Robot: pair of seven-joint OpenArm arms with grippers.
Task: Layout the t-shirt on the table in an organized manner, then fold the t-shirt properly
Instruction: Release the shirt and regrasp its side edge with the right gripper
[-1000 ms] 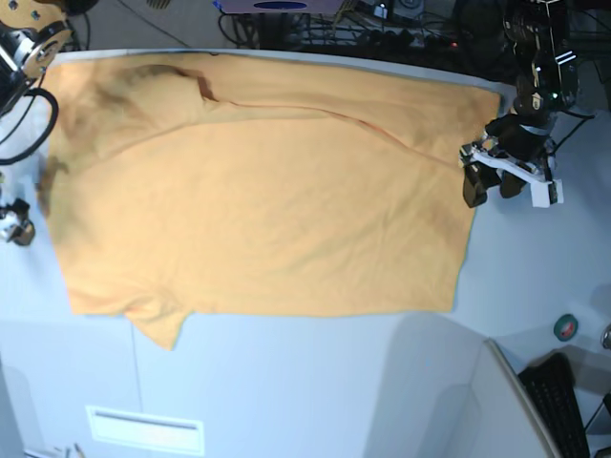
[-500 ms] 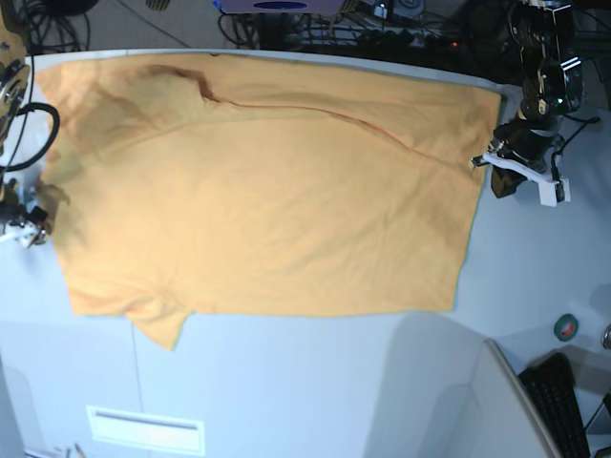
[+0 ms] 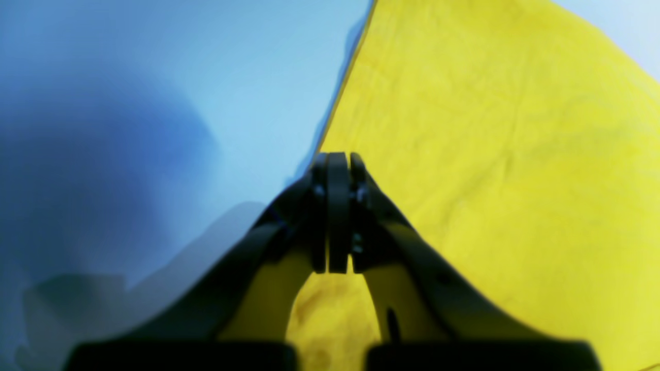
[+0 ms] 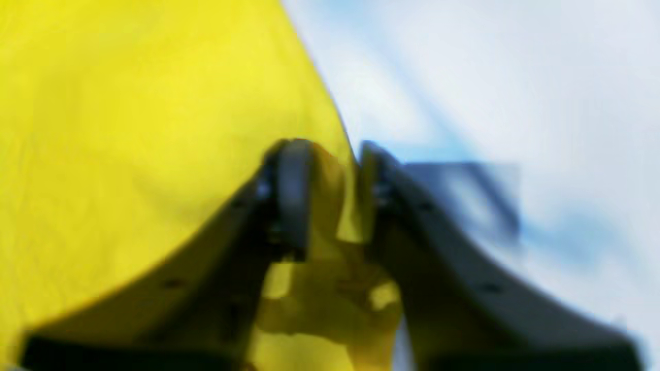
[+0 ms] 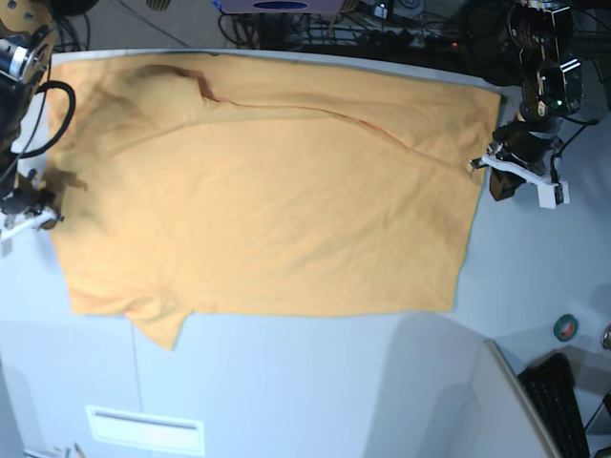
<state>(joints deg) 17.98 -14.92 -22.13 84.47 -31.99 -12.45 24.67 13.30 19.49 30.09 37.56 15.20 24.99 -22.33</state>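
Observation:
The orange-yellow t-shirt [image 5: 267, 191] lies spread flat on the pale table [image 5: 305, 382], one short sleeve pointing toward the front left. My left gripper [image 5: 479, 166] is at the shirt's right edge. In the left wrist view this gripper [image 3: 334, 159] is shut, its jaws pressed together on the t-shirt [image 3: 490, 154] right at the hem. My right gripper [image 5: 50, 214] is at the shirt's left edge. The blurred right wrist view shows this gripper [image 4: 330, 154] with the t-shirt's edge between its still part-open jaws.
A green tape roll [image 5: 566, 327] and a black keyboard [image 5: 563, 405] sit at the front right. Cables and equipment line the far edge [image 5: 382, 29]. Bare table [image 3: 206, 77] lies beside the hem, and more bare table [image 4: 490, 77] beside the left edge.
My left gripper shut on the shirt's right hem. My right gripper moved in to the left edge and its jaws narrowed around the fabric, not yet pinching it.

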